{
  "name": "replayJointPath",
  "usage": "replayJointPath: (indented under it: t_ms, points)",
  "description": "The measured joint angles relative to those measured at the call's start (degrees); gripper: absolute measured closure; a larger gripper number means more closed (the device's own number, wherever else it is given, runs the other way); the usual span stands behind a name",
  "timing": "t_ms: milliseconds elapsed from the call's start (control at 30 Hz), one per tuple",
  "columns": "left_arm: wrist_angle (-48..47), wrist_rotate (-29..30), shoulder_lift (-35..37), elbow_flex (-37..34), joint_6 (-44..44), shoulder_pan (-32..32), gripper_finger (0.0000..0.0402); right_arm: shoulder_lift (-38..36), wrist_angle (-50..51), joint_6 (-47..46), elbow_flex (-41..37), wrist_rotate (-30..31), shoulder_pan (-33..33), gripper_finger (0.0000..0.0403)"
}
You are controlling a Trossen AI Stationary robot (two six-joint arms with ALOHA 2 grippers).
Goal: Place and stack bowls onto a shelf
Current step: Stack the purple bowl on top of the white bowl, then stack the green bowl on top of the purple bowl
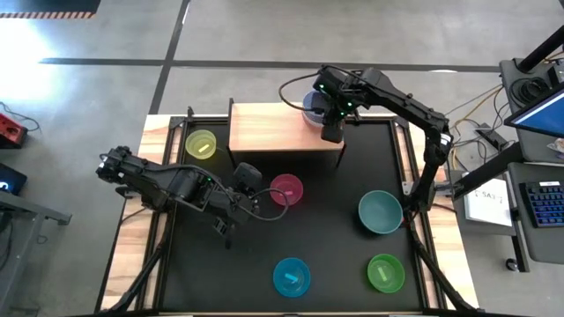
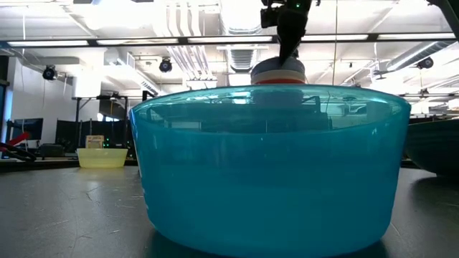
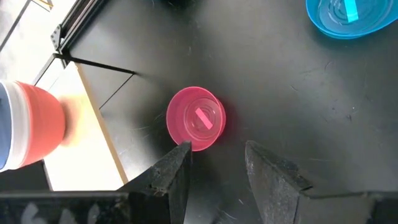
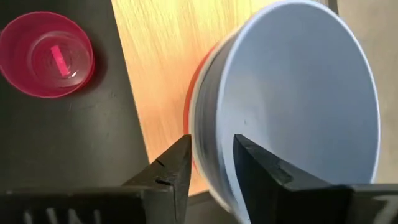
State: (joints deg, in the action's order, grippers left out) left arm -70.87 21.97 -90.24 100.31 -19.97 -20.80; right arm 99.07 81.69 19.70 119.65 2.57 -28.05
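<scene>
A stack of three bowls, red at the bottom, white, then lavender-blue (image 4: 298,93) on top, stands on the right end of the light-wood shelf (image 1: 273,128). My right gripper (image 1: 332,123) is above it, open around the top bowl's wall. My left gripper (image 3: 216,149) is open, low over the black tabletop just left of the magenta bowl (image 1: 286,189), which sits upright on its base. The yellow-green bowl (image 1: 201,143), teal bowl (image 1: 381,211), green bowl (image 1: 385,273) and bright blue bowl (image 1: 292,276) also rest on the tabletop. My right gripper is open around the lavender-blue bowl's wall at the rim (image 4: 214,134), on the side facing the table's near edge. One finger is inside the bowl and one outside. The fingers come from above, pointing down. The bowl sits nested upright in the stack on the shelf.
The shelf's left and middle parts are bare wood. The bright blue bowl (image 2: 272,172) fills the low view's foreground. The right arm's cable loops above the shelf's far edge (image 1: 291,88). A desk with keyboard (image 1: 546,198) stands off the table's right side.
</scene>
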Motion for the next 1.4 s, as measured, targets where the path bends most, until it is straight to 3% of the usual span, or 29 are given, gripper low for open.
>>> replayJointPath:
  t_ms: [333,600,833,1033,1400]
  points:
    - [0.0,0.0,0.0,0.0,0.0,0.0,0.0267,-1.4,8.3,-9.9,5.1,-0.7,0.3,0.0288]
    - [0.1,0.0,0.0,0.0,0.9,0.0,0.0267,-5.1,8.3,-20.8,4.7,-12.9,3.5,0.0305]
    - [-0.2,-0.1,0.0,0.0,3.2,0.0,0.0267,-5.7,8.3,-30.0,0.7,-13.4,15.1,0.0318]
    - [-3.8,-0.1,0.0,0.0,5.3,0.0,0.0267,-5.7,8.3,-38.8,-6.5,-9.7,26.0,0.0321]
    - [-8.7,-0.1,0.0,0.0,10.2,0.0,0.0267,-8.0,8.4,-54.4,-23.5,-9.6,38.3,0.0316]
